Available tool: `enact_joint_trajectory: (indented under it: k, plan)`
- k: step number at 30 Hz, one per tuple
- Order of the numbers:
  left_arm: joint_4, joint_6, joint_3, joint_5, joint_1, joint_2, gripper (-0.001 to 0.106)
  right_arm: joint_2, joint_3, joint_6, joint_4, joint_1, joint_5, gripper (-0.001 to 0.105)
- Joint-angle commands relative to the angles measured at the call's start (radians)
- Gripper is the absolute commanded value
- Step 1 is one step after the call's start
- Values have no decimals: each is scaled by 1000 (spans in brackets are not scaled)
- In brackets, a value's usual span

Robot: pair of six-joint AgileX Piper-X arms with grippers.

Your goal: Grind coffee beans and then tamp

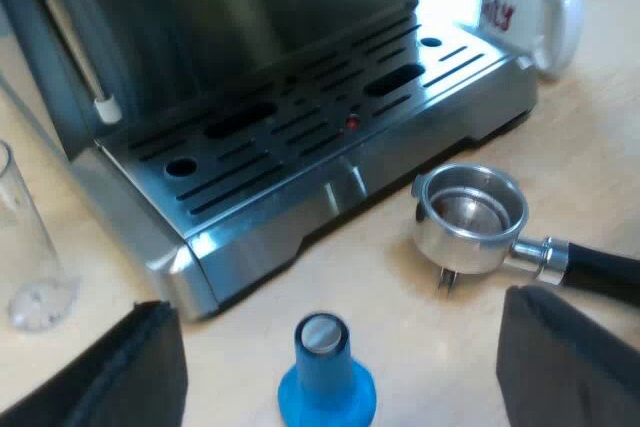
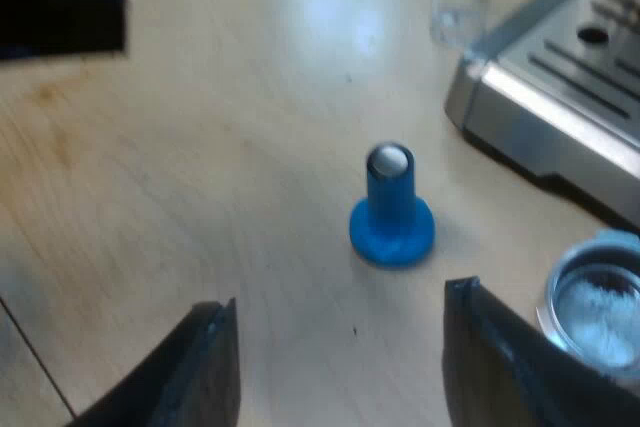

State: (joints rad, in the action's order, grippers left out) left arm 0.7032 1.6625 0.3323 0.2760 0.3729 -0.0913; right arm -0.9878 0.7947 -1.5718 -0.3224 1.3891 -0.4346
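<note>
The espresso machine (image 1: 300, 137) is the largest thing here, its steel drip tray facing me above a pale wooden table (image 1: 590, 147). A white mug (image 1: 535, 2) stands just beside one corner of the tray and an empty measuring glass (image 1: 28, 237) stands near the other. The metal holder (image 1: 470, 215) lies loose on the table near the machine's front, basket open upward, its dark handle running along the table away from the basket. The blue tamper (image 1: 325, 372) stands upright nearby, apart from the holder. My left gripper (image 1: 335, 312) hangs wide and empty, the tamper between its fingers and the handle just beyond one finger. My right gripper (image 2: 343, 297) is also wide and empty, with the tamper ahead. I judge the holder comes first; only the tamper crowds the approach.
</note>
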Motion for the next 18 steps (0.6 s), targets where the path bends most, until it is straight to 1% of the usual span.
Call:
enact_joint_trajectory:
  k: [1,6,9,11,12,13,14,15,18]
  plan:
    - [-15,-3,-17,-19,5,-5,66,7,9,-41,34,2,-2,49]
    - [-30,-3,-29,-19,5,-32,66,7,9,-41,34,2,0,49]
    - [-30,-3,-30,-19,5,-68,66,7,9,-49,34,2,0,49]
    - [-30,-3,-30,-19,5,-102,66,7,6,-51,31,2,-3,56]
    - [-32,-3,-30,-19,5,-111,66,7,3,-56,31,2,-3,57]
    - [-35,-3,-30,-19,5,-132,66,7,-5,-77,31,2,-7,60]
    - [-36,-3,-30,-19,5,-152,66,7,-15,-97,31,2,-26,62]
    - [-36,-3,-30,-19,5,-159,66,7,-19,-103,31,2,-40,63]
    - [-38,-3,-30,-19,5,-206,66,7,-50,-104,35,2,-103,62]
